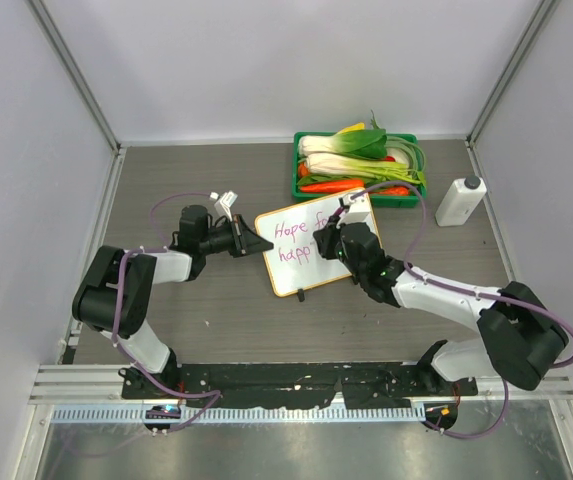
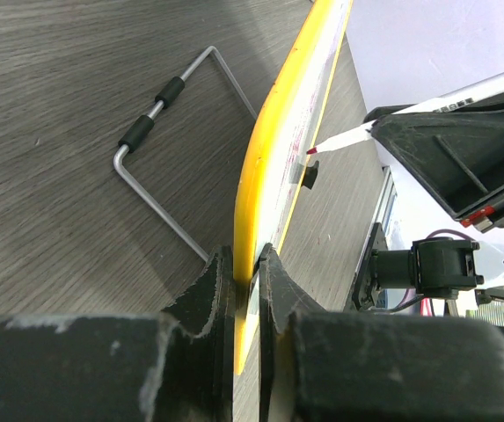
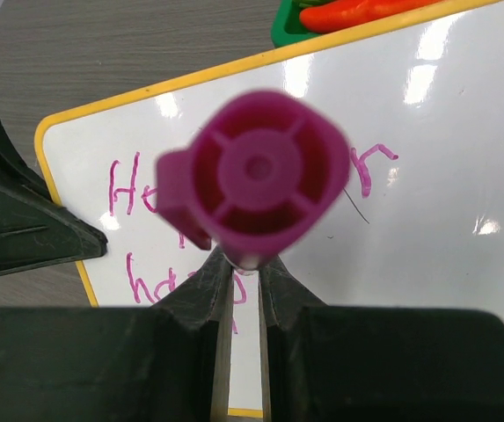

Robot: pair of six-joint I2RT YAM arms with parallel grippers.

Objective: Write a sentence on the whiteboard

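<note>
top: overhead, far, facing table (image 1: 216, 310) | wrists: close, along fingers (image 2: 208, 299) | shared by all: whiteboard (image 1: 296, 275)

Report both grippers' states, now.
Left gripper: shut on the whiteboard edge.
Right gripper: shut on the pink marker.

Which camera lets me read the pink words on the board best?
The top camera: the pink words face it on the whiteboard, only their ends hidden. The right wrist view has the marker cap blocking the middle. The left wrist view sees the board edge-on, unreadable.
</note>
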